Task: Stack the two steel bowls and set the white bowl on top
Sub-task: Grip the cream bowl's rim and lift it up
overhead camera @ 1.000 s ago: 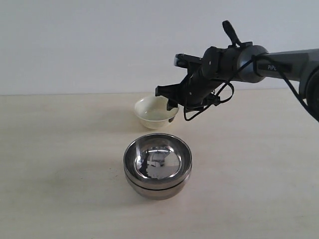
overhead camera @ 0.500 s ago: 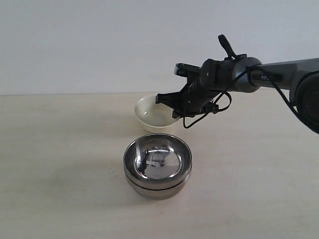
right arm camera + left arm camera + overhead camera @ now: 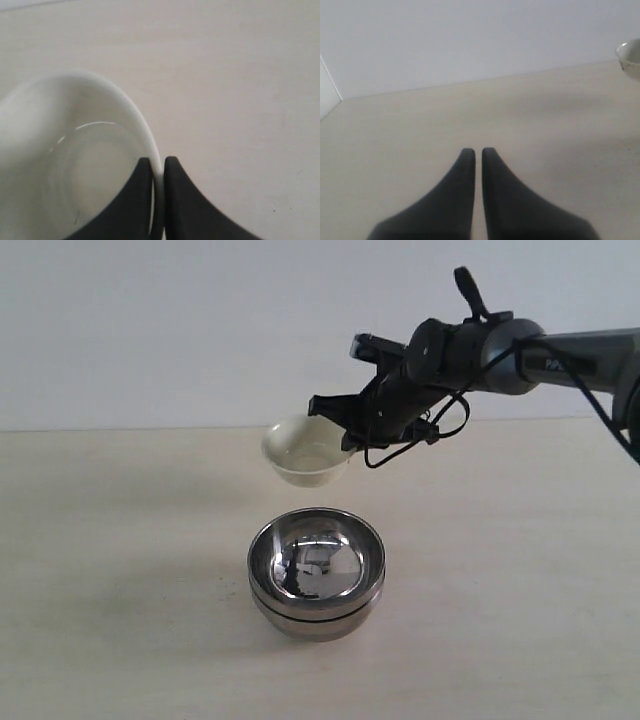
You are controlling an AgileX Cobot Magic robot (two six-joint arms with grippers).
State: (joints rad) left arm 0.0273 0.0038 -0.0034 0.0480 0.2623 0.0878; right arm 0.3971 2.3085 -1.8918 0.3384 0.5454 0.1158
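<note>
Overview — close wrists (white bowl (image 3: 305,452) shared)

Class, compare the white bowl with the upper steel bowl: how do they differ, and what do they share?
The white bowl is glossy cream; the upper steel bowl is mirror-like metal. The white bowl is smaller than the steel one. The white bowl hangs tilted, rim pinched by the right gripper; the steel bowl sits level, nested in the lower steel bowl. Both are round and empty.
</note>
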